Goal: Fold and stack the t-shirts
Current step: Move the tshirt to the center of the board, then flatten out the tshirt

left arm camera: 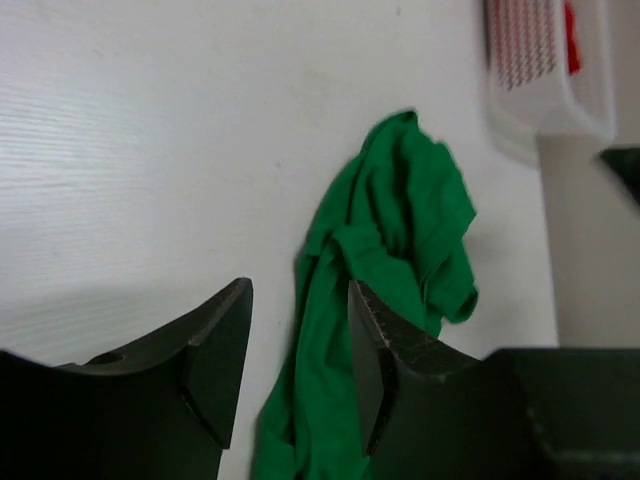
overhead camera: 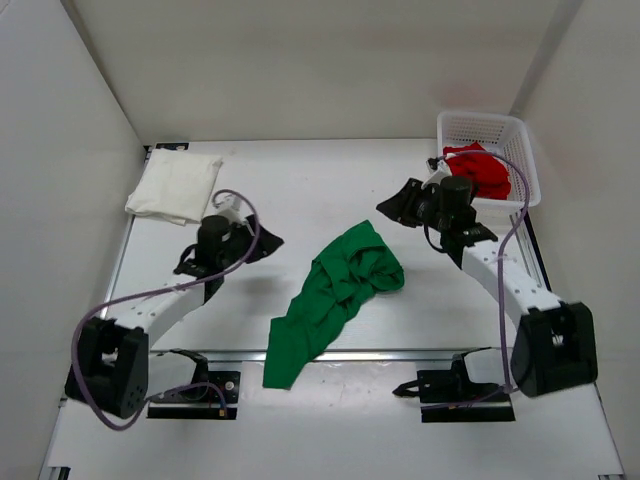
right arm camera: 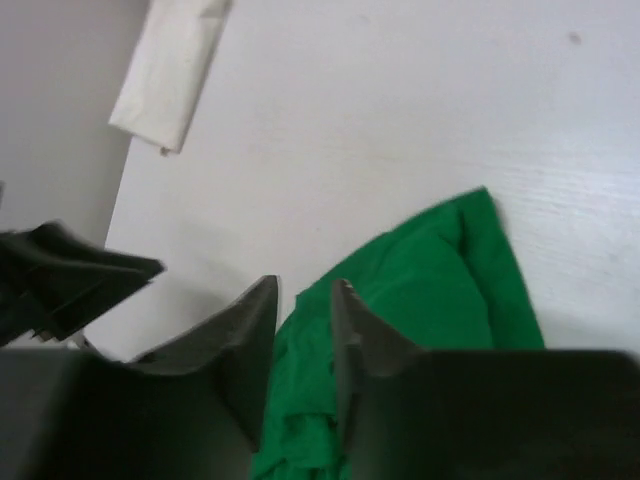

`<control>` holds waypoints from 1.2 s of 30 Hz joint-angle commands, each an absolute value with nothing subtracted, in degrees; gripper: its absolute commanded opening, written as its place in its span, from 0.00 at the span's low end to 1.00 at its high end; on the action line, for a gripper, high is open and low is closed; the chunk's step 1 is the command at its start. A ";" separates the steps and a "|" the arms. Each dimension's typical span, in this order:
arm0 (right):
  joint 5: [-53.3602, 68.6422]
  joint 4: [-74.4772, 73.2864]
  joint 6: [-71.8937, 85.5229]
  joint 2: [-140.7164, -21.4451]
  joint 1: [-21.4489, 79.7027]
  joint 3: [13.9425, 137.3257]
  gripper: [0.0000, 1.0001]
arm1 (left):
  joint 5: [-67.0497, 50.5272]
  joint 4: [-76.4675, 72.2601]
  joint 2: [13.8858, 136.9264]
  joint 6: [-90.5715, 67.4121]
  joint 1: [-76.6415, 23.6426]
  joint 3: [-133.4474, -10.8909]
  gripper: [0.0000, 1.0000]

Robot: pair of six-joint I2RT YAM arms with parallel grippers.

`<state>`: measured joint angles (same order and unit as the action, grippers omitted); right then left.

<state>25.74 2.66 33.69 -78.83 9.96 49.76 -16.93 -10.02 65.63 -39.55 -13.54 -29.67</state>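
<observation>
A crumpled green t-shirt (overhead camera: 335, 300) lies mid-table (overhead camera: 300, 180), its tail crossing the near rail, and tabletop shows between it and each claw. Far to its left sits a folded white t-shirt (overhead camera: 173, 187). To its right a red t-shirt (overhead camera: 480, 168) lies partly hidden in a white mesh basket (overhead camera: 525, 150). The left gripper (overhead camera: 262, 243) hovers left of the green shirt, jaws apart and empty. The right gripper (overhead camera: 395, 205), on a bent arm, is narrowly parted and holds nothing.
</observation>
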 commanded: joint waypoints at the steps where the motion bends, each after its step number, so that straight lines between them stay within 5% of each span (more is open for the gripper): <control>1: 17.58 4.38 33.03 -71.29 13.35 46.45 0.24 | -11.09 -8.71 71.34 -34.73 -24.31 -36.64 0.54; 4: 16.71 5.80 34.02 -68.56 17.82 37.90 0.00 | -8.09 -4.68 80.47 -29.63 -31.53 -46.46 0.55; 9: 10.82 2.19 33.13 -61.55 27.14 27.62 0.00 | -10.88 -2.02 91.57 -26.98 -35.16 -53.95 0.55; 12: 8.18 0.62 34.01 -55.14 29.61 22.17 0.04 | -11.17 2.17 93.95 -26.02 -35.68 -55.54 0.52; 18: 8.97 -1.50 35.24 -48.08 26.20 16.88 0.31 | -10.53 3.44 89.22 -27.76 -38.58 -50.21 0.57; 36: 13.00 2.11 34.45 -49.31 22.77 14.06 0.32 | -13.62 -8.08 88.16 -37.88 -45.96 -44.13 0.58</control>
<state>12.12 -1.52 34.83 -49.78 23.66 14.44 -14.11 -5.96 92.18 -36.51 -44.97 -45.58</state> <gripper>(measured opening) 0.316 0.572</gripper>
